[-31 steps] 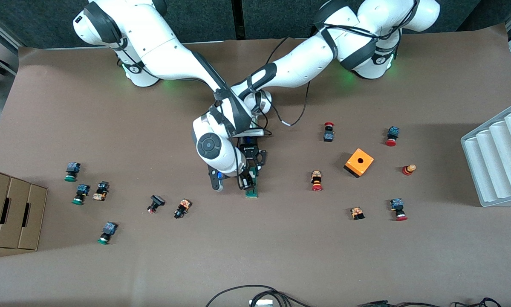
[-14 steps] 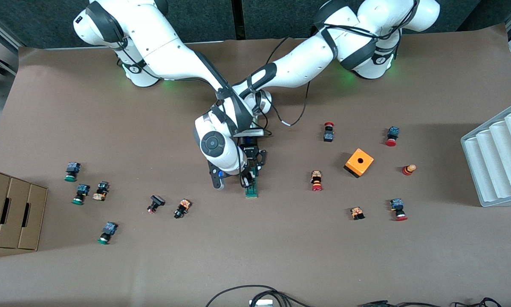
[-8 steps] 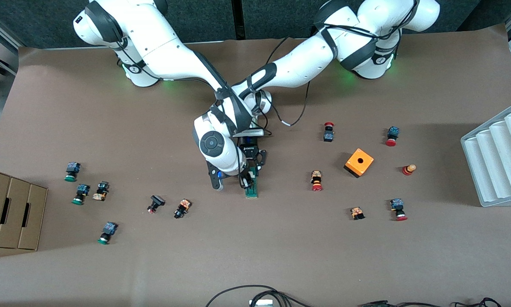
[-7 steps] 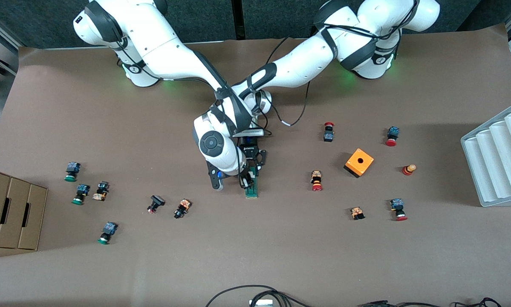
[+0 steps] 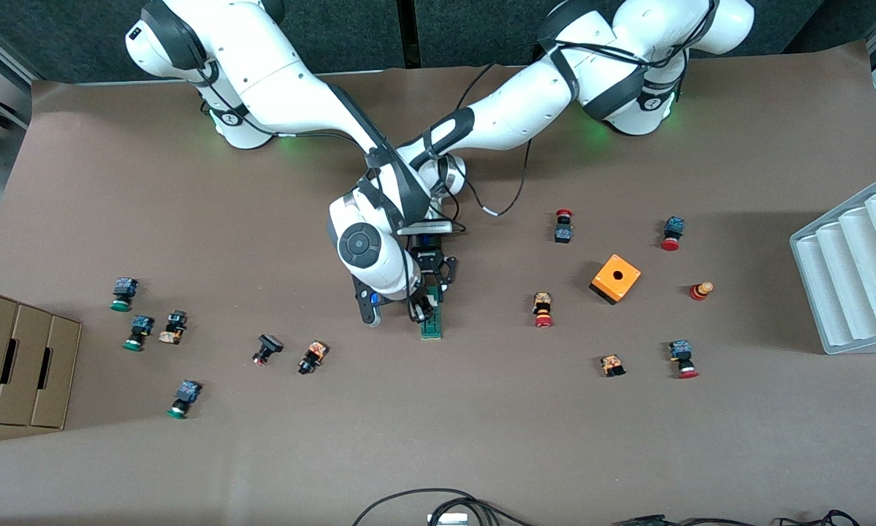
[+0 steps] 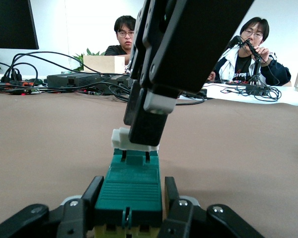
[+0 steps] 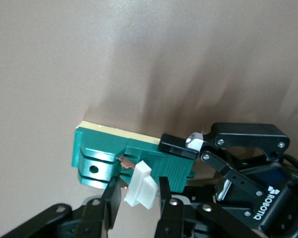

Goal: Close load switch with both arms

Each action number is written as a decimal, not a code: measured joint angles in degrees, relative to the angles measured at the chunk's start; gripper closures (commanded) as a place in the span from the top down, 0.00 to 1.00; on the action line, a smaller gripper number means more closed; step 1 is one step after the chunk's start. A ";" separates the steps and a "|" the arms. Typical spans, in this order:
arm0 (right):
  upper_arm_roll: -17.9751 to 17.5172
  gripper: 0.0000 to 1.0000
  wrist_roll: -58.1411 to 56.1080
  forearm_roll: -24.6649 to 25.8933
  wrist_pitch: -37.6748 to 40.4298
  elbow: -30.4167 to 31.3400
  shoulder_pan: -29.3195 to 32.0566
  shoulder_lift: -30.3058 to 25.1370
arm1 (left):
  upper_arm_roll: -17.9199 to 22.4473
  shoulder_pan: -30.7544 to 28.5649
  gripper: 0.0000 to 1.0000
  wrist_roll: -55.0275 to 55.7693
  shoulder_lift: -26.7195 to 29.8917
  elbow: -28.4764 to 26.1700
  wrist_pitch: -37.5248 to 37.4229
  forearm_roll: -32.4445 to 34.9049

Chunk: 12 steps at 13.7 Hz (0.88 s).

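Centrally on the brown bench (image 5: 481, 438), the load switch (image 5: 431, 324) lies flat, a narrow dark-green block with its long axis running toward the front camera. Both arms meet over it. The left gripper (image 5: 433, 286) comes in low from the end of the switch that lies farther from the front camera, and the left wrist view shows its two fingers (image 6: 84, 208) pressed against the two long sides of the green body (image 6: 128, 191), closed firmly on the block. The right gripper (image 5: 420, 313) comes down from above, its wrist hiding much of the scene in the front view. In the right wrist view its fingers (image 7: 165, 208) flank the white sliding piece (image 7: 139, 187), which stands out from the side of the switch (image 7: 116, 161); they stand narrowly apart, and whether they actually pinch the piece I cannot tell. The left wrist view shows the same white piece (image 6: 120, 138) at the end of the switch away from the left gripper, with the right gripper's black fingers (image 6: 148, 126) against it.

An orange cube with a hole (image 5: 616, 278) sits well apart toward the left arm's end of the bench, among scattered push-buttons (image 5: 543, 309). More push-buttons lie toward the right arm's end.
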State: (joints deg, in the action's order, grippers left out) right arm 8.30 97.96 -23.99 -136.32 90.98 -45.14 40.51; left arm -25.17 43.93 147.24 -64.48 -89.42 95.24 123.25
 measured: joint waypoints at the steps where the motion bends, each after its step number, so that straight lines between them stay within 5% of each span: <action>1: 0.00 0.29 0.00 0.00 -0.01 0.00 0.05 -0.08 | 0.00 0.00 0.55 0.00 0.00 0.00 0.00 0.00; 12: 0.15 0.17 -0.05 0.01 -0.65 -0.22 0.65 -0.45 | 0.00 0.01 0.55 -0.02 0.00 0.00 0.00 0.00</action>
State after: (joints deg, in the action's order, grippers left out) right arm 8.45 97.92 -23.98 -136.97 90.76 -44.49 40.07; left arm -25.17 43.94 147.22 -64.48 -89.42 95.24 123.25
